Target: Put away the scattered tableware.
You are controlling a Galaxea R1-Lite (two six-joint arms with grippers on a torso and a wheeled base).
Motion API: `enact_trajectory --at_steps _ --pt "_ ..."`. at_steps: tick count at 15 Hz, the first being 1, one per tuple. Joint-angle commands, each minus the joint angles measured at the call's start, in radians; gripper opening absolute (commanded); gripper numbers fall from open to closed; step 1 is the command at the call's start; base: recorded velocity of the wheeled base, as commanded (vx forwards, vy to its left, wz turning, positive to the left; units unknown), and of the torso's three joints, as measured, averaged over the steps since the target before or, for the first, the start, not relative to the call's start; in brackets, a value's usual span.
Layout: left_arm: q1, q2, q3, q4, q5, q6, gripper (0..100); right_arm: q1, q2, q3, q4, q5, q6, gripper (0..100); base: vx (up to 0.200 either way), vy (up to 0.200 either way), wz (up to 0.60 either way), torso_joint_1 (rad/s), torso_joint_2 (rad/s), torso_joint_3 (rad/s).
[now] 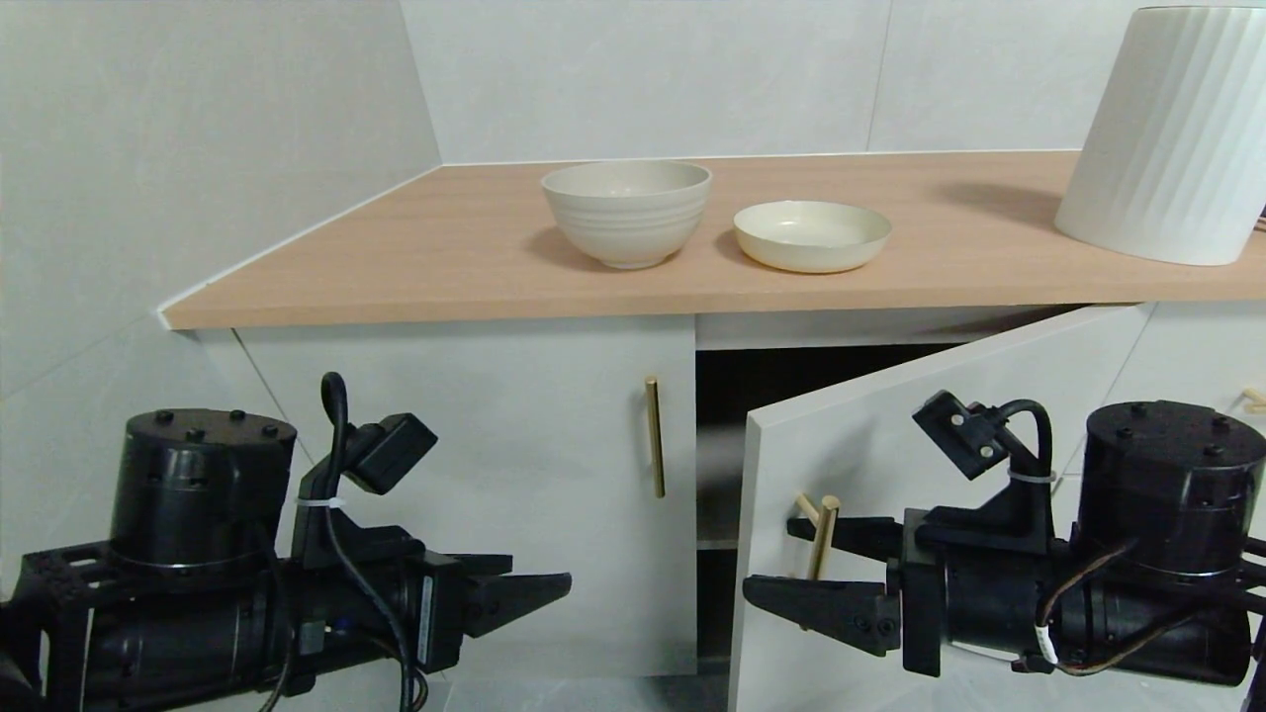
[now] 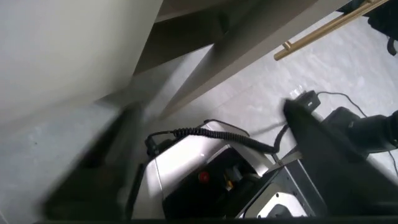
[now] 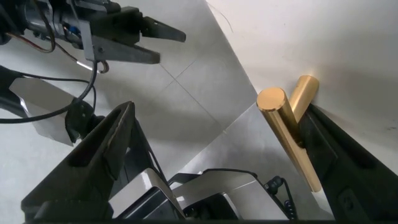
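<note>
Item 1. Bowl: cream, deep, faintly ribbed, upright on the wooden countertop, toward the front edge.

Item 2. Shallow dish: cream, upright on the same countertop, just beside the bowl on its right and not touching it.

Item 3. Ribbed white cone-shaped object: stands at the far right of the countertop, well apart from both dishes (I cannot tell what it is).

Item 4. Left cabinet door: closed, white, with a vertical brass handle near its inner edge.

Item 5. Right cabinet door: swung open toward me. The dark cabinet interior shows between the two doors, with a pale shelf edge low inside.

Item 6. Right door handle: a brass bar on short posts. In my right wrist view this handle lies against one finger.

Item 7. My right gripper: level with the handle, jaws spread wide with the bar between them and touching only one finger; the other finger stands well apart.

Item 8. My left gripper: low in front of the closed left door, jaws parted, holding nothing. It also appears from the right wrist, with a gap between its fingers.
</note>
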Motion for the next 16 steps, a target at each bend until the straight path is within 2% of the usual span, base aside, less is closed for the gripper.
enact_trajectory --at_steps 1,5,7,8,10,12,16 --pt "-0.002 0.007 -0.010 -0.004 0.001 0.001 0 0.005 0.009 0.003 0.004 0.000 0.000 100 0.000 0.000 0.00 0.000 0.00 0.000" --pt "-0.056 0.126 -0.111 -0.136 0.010 0.002 0 0.009 0.012 0.008 0.004 -0.003 0.000 100 0.000 0.000 0.00 0.000 0.00 0.000" --pt "-0.096 0.194 -0.125 -0.263 0.010 0.007 0 0.011 0.004 0.008 0.004 -0.006 0.000 100 0.000 0.000 0.00 0.000 0.00 0.000" --pt "-0.128 0.254 -0.125 -0.397 0.010 0.005 0 0.011 -0.005 0.008 0.004 -0.006 0.000 100 0.000 0.000 0.00 0.000 0.00 0.000" --pt "-0.176 0.372 -0.120 -0.559 -0.004 0.011 0 0.009 -0.017 0.017 0.010 -0.006 0.000 100 0.000 0.000 0.00 0.000 0.00 0.000" --pt "-0.185 0.425 -0.117 -0.677 -0.012 0.007 0 0.011 -0.023 0.023 0.025 -0.006 -0.001 100 0.000 0.000 0.00 0.000 0.00 0.000" --pt "-0.206 0.528 -0.142 -0.740 -0.027 0.013 0 0.009 -0.022 0.022 0.027 -0.006 -0.001 100 0.000 0.000 0.00 0.000 0.00 0.000"
